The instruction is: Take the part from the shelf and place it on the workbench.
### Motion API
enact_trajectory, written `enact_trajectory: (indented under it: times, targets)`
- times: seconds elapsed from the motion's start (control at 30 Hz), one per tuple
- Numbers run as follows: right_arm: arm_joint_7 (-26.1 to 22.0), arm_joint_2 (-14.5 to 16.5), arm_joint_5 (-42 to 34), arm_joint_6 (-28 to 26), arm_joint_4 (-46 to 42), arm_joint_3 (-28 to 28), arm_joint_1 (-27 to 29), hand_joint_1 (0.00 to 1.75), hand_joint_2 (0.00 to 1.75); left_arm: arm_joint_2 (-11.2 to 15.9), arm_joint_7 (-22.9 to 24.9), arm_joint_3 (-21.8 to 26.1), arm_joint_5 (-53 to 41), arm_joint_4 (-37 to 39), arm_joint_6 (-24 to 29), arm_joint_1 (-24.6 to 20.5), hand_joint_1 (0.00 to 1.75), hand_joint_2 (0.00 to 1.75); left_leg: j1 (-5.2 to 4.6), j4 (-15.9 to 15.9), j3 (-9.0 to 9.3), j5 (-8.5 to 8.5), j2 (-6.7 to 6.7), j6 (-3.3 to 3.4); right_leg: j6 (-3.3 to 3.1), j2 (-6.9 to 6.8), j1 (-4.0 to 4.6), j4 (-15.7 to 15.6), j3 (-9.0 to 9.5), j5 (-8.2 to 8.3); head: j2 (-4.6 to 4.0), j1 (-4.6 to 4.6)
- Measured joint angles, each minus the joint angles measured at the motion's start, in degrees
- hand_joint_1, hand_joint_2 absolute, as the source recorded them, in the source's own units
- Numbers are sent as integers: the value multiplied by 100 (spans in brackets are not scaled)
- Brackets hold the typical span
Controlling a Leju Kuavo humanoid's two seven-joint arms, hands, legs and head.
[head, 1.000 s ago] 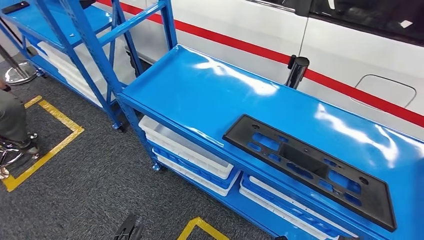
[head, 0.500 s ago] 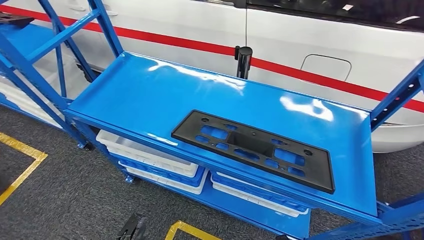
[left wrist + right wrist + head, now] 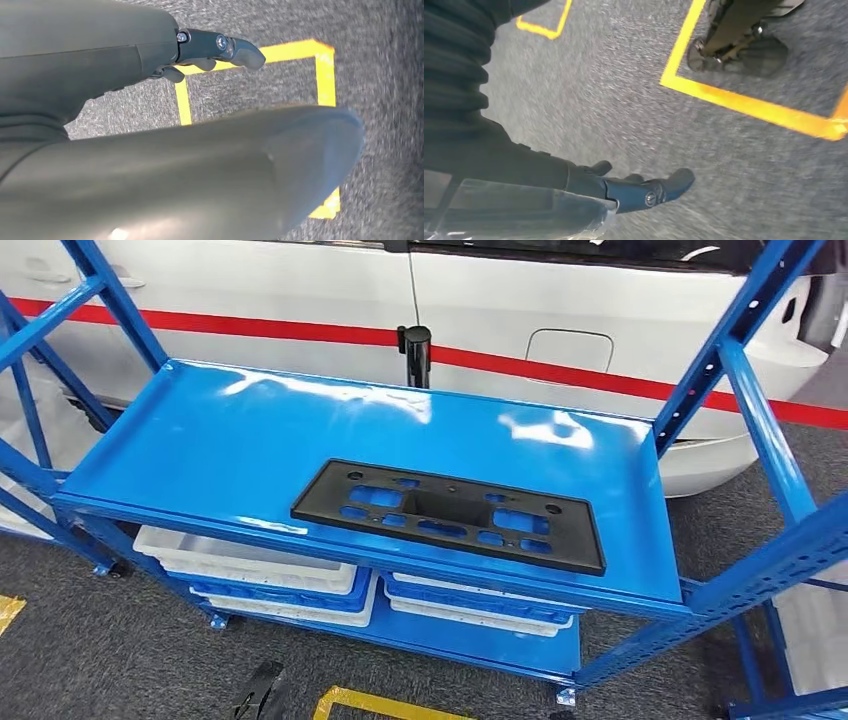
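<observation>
A flat black plastic part (image 3: 447, 513) with several cut-outs lies on the top deck of the blue shelf (image 3: 220, 440), near its front edge and right of centre. My left hand (image 3: 200, 155) hangs over grey carpet and yellow floor tape, its fingers (image 3: 222, 47) stretched out and holding nothing. My right hand (image 3: 624, 192) also hangs above the carpet, its dark fingers (image 3: 674, 182) extended and empty. Both hands are far below the part.
White and blue bins (image 3: 250, 565) fill the lower deck. Blue uprights (image 3: 760, 430) frame the shelf on the right, and more slant at the left. A white car (image 3: 500, 300) and a black post (image 3: 414, 350) with a red barrier belt stand behind. Yellow tape (image 3: 390, 705) marks the carpet.
The whole picture has shifted: my view has swung round, so the shelf with the part now sits centred and squarer. The part itself has not moved on the deck.
</observation>
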Motion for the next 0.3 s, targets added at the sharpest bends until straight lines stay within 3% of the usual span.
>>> enact_trajectory:
  times: [0.03, 0.07, 0.1, 0.13, 0.17, 0.23, 0.27, 0.3]
  targets:
    - [1, -5, 0, 0, 0, -1, 9, 0, 175, -5, 2, 0, -9, 0, -1, -2, 0, 0, 37, 33, -15, -14, 75, -63, 113, -73, -61, -359, 208, 132, 0, 0]
    - [2, -2, 0, 0, 0, -1, 4, 0, 175, -1, 4, 1, -17, -2, -2, -8, 0, 0, 57, 98, -33, -45, 147, -139, 203, -232, -106, -777, 455, 256, 0, 0]
    - [3, 6, 0, 2, -2, -2, -10, 0, 175, 8, 5, 1, -24, -6, -1, -13, 0, 0, 69, 168, -52, -91, 215, -219, 246, -379, -121, -1101, 646, 346, 0, 16]
    - [3, 10, 1, 4, -5, -3, -24, 0, 175, 15, 7, 1, -28, -9, -1, -20, 0, 0, 68, 232, -59, -145, 279, -295, 227, -477, -123, -1298, 762, 393, 0, 20]
    - [4, 15, 1, 6, -10, -6, -36, 0, 175, 21, 8, 1, -31, -13, 0, -29, 0, 44, 60, 278, -54, -195, 340, -358, 167, -524, -110, -1344, 785, 399, 0, 22]
    - [5, 8, 3, 9, -16, -19, -27, 0, 175, 9, 8, 0, -38, -13, 5, -43, 0, 131, 90, 300, -24, -254, 422, -425, 19, -364, -107, -1313, 741, 417, 0, 4]
    - [16, 14, 10, 1, -15, -28, -14, 0, 175, 5, 8, 0, -45, -13, 13, -48, 0, 175, 121, 348, -28, -317, 351, -450, -28, -300, -112, -1312, 727, 439, 0, -4]
    - [19, 16, 13, -2, -15, -33, -5, 0, 175, 4, 8, 0, -48, -13, 17, -51, 0, 175, 139, 366, -29, -340, 327, -461, -53, -259, -118, -1312, 721, 450, 0, -7]
